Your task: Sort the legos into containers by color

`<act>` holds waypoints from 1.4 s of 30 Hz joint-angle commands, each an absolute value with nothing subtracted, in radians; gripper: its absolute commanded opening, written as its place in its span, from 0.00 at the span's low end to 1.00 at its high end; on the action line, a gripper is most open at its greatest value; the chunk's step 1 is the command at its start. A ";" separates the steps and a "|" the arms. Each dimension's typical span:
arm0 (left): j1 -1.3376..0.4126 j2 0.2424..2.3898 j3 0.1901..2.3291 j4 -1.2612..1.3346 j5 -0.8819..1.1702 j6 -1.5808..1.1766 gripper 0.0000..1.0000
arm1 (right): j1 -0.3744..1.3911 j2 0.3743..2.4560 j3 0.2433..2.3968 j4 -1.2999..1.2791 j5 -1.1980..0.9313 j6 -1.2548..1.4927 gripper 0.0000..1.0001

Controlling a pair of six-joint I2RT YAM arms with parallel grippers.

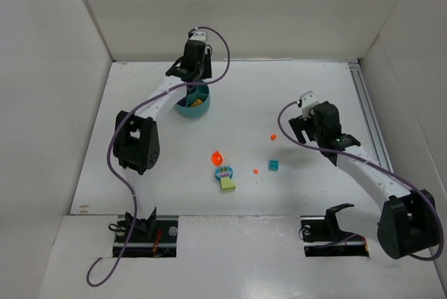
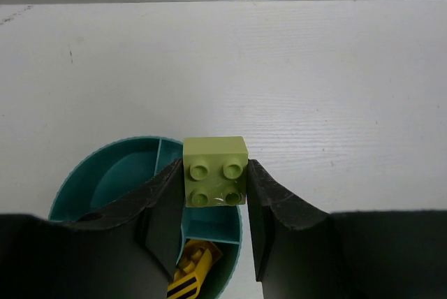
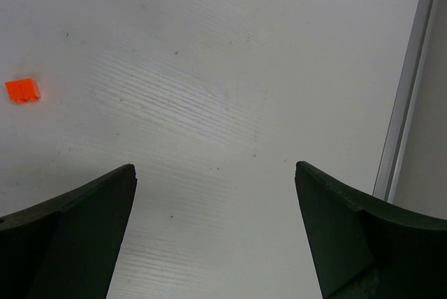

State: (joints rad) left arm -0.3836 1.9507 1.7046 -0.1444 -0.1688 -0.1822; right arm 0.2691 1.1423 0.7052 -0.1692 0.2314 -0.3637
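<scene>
One lime green brick [image 2: 215,163] is the job in hand: your left gripper [image 2: 214,177] has it pinched by its sides, studs toward the wrist camera, above the teal bowl [image 2: 91,177] that sits toward the far left corner of the table [image 1: 314,89]. You look to be at the drop step, though which section lies right under the brick cannot be told. The next move calls for lining it over a section of its own, not the one where a yellow piece [image 2: 190,271] lies, then letting go low. Your right gripper [image 3: 215,173] hangs spread wide and empty over the table's right side, an orange bit [image 3: 22,90] nearby, and several loose pieces [image 1: 223,172] wait between the table's middle and its near edge
</scene>
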 commanded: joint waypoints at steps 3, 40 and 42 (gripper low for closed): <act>-0.379 1.983 1.790 -0.218 -0.150 -0.127 0.28 | 0.249 1.169 0.746 -0.100 0.173 -0.371 1.00; -0.350 1.856 1.709 -0.201 0.005 -0.006 0.79 | 0.358 1.125 0.746 -0.063 0.012 -0.544 1.00; -0.350 1.818 1.694 -0.201 0.017 -0.028 0.93 | 0.425 1.101 0.746 -0.080 0.056 -0.554 1.00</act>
State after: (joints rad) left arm -0.3576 1.9617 1.7039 -0.2497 -0.0257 -0.0101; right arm 0.3397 1.1530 0.7059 -0.1318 0.0563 -0.5030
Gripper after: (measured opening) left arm 0.905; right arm 0.995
